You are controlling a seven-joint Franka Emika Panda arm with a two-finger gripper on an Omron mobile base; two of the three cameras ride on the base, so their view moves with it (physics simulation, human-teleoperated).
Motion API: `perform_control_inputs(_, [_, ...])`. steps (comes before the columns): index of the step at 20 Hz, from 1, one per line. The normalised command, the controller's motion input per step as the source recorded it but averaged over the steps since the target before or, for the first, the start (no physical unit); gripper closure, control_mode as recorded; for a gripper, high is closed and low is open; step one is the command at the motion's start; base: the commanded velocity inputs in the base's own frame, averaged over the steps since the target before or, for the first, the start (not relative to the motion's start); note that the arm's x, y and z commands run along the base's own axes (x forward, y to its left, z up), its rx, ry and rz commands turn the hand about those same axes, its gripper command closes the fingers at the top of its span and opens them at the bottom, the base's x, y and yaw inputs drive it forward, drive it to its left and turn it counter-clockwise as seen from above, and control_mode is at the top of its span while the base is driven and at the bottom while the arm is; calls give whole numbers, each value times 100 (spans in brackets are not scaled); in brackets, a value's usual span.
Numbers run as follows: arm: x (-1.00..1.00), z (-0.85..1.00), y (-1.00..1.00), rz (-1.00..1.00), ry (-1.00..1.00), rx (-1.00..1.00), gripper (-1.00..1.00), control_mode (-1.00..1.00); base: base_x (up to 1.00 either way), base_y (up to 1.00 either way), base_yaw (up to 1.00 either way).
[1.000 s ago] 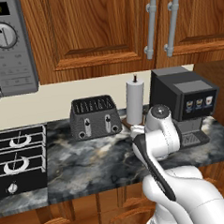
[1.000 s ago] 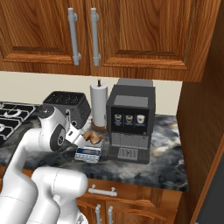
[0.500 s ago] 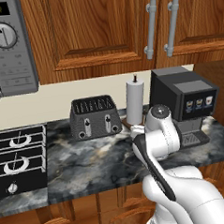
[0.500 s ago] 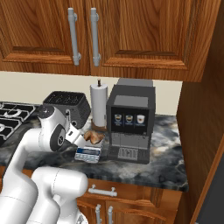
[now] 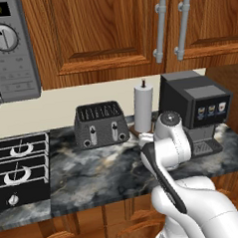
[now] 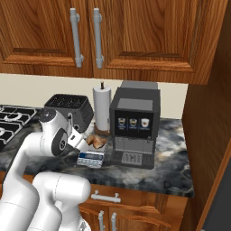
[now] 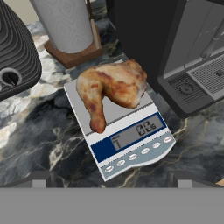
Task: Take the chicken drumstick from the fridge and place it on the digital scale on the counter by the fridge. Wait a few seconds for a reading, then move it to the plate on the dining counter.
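The golden-brown chicken drumstick point(image 7: 114, 87) point(image 6: 97, 140) lies on the flat pale digital scale point(image 7: 131, 144) point(image 6: 90, 159), its thin end pointing toward the scale's display. The scale sits on the marbled counter between the toaster and the coffee machine. My gripper point(image 7: 113, 178) point(image 6: 77, 138) hovers just above and short of the scale. It is open, its fingertips point(image 7: 41, 178) stand wide apart, and nothing is between them. The fridge's edge shows at the far right; the plate and the dining counter are out of view.
A black toaster point(image 5: 100, 124) point(image 6: 70, 108) stands left of the scale. A paper towel roll point(image 5: 144, 108) point(image 7: 65, 24) is behind it, and a black coffee machine point(image 5: 195, 109) point(image 6: 134, 126) is close on the right. A stove point(image 5: 19, 167) and microwave point(image 5: 7, 48) are far left.
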Motion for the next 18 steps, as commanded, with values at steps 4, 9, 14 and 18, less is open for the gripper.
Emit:
perform_control_inputs(4, [0,0,0,0,0,0,-100,-100,0,0,0])
perform_control_inputs(9, [0,0,0,0,0,0,-100,-100,0,0,0])
perform_control_inputs(14, [0,0,0,0,0,0,-100,-100,0,0,0])
perform_control_inputs(18, [0,0,0,0,0,0,-100,-100,0,0,0])
